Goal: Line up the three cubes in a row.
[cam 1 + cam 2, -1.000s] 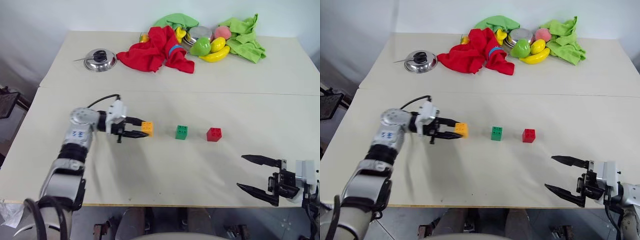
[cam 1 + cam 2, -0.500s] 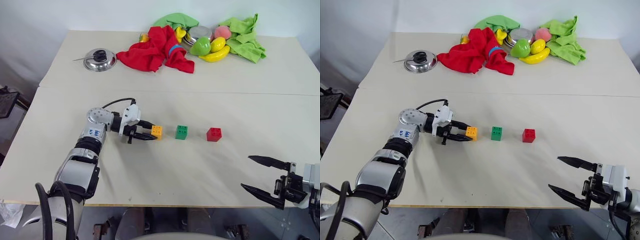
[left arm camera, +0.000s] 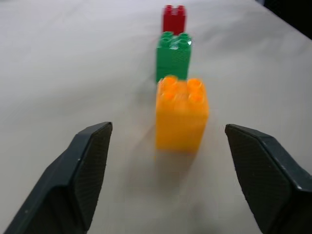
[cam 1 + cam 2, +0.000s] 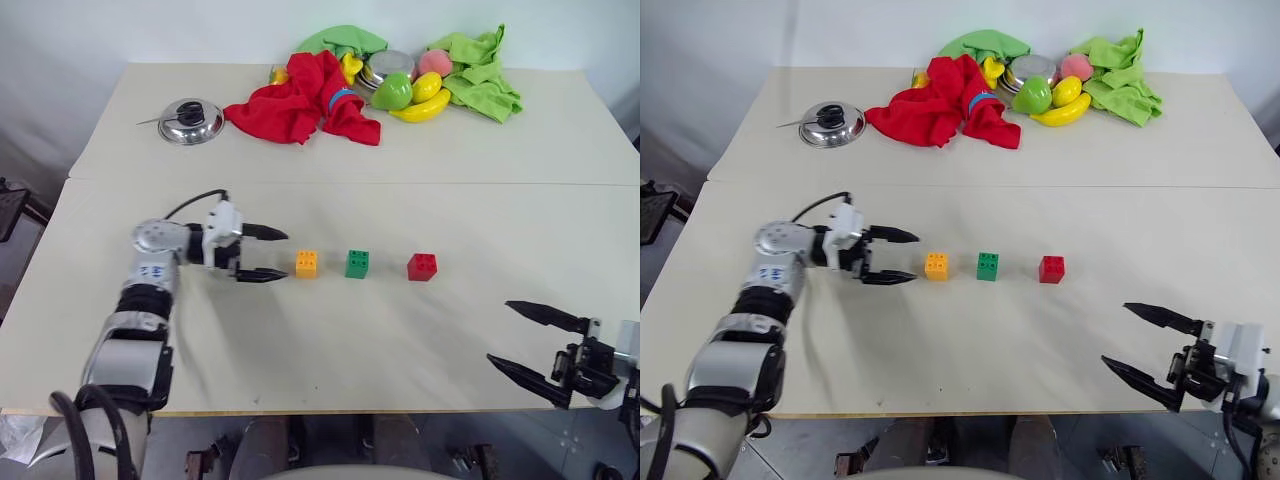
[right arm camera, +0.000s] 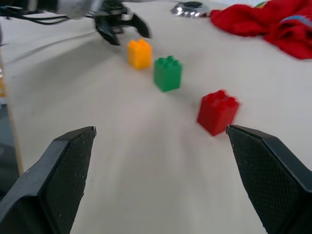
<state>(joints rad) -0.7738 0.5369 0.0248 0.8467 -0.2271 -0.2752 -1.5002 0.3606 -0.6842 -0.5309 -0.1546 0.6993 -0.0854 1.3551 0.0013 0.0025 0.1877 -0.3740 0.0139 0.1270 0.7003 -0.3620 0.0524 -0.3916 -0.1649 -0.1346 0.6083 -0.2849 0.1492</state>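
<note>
Nearest me, my right gripper (image 4: pixel 527 341) hangs spread wide at the desk (image 4: pixel 330 340) edge. Mid-desk, three studded cubes sit in a row: orange-yellow cube (image 4: pixel 307 263), green cube (image 4: pixel 357 263), red cube (image 4: pixel 422 266). My left gripper (image 4: pixel 268 254) gapes just beside the orange-yellow one, holding nothing.

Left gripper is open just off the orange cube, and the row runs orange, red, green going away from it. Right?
Not quite. The order is orange cube, green cube, then red cube, as the left eye view shows. The left gripper is indeed open, just clear of the orange one.
</note>
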